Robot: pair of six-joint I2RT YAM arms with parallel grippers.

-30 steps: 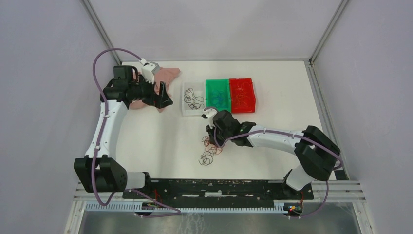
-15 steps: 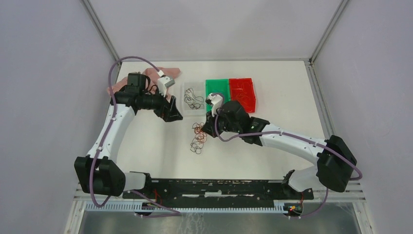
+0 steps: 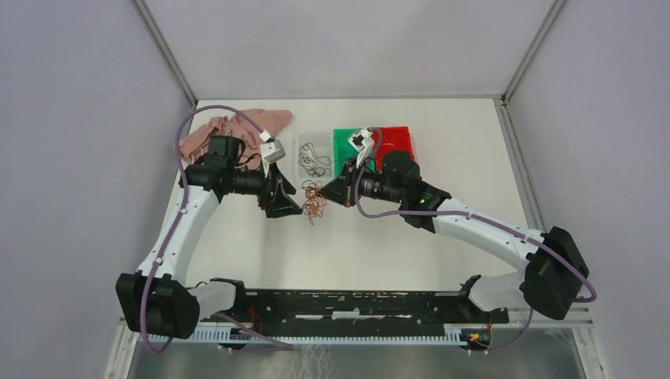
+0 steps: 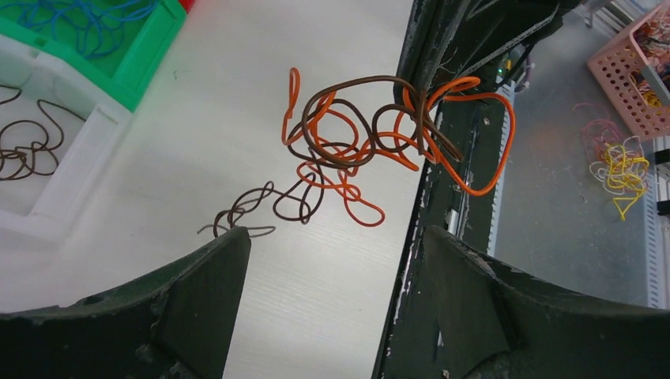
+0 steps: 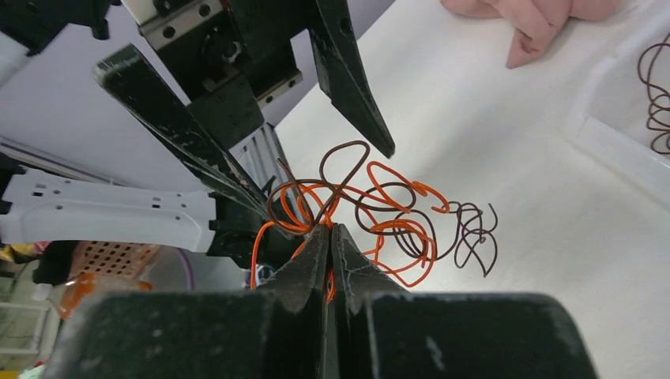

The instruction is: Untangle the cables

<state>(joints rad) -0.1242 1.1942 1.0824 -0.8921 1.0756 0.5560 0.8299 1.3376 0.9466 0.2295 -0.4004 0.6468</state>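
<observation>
- Wires! Where is the curly wad of thin orange and dark brown wires (image 3: 314, 199)?
- It is up in the air, just in front of the clear plastic tray (image 3: 299, 158), above the white counter (image 3: 395, 253).
- Who has it?
- The right claw (image 5: 329, 233). Its two fingers are pressed together on an orange loop at the edge of the wad.
- And the left claw (image 4: 336, 237)?
- Its fingers are spread wide. It points at the wad from the other side. The wad is just past its tips. I cannot tell if it touches any wire.
- Does the wad touch the counter?
- A thin brown tail hangs down low near one left finger. I cannot tell if it reaches the counter.
- What is in the trays?
- Loose brown wires (image 4: 24, 146) lie in the clear tray. Next to it is a green plastic tray (image 3: 341, 136) with blue wires (image 4: 79, 16) in it. A red plastic tray (image 3: 401, 134) sits right beside the green one.
- What is the pink thing?
- A crumpled pink cloth (image 3: 229, 128), at the far left corner of the counter.
</observation>
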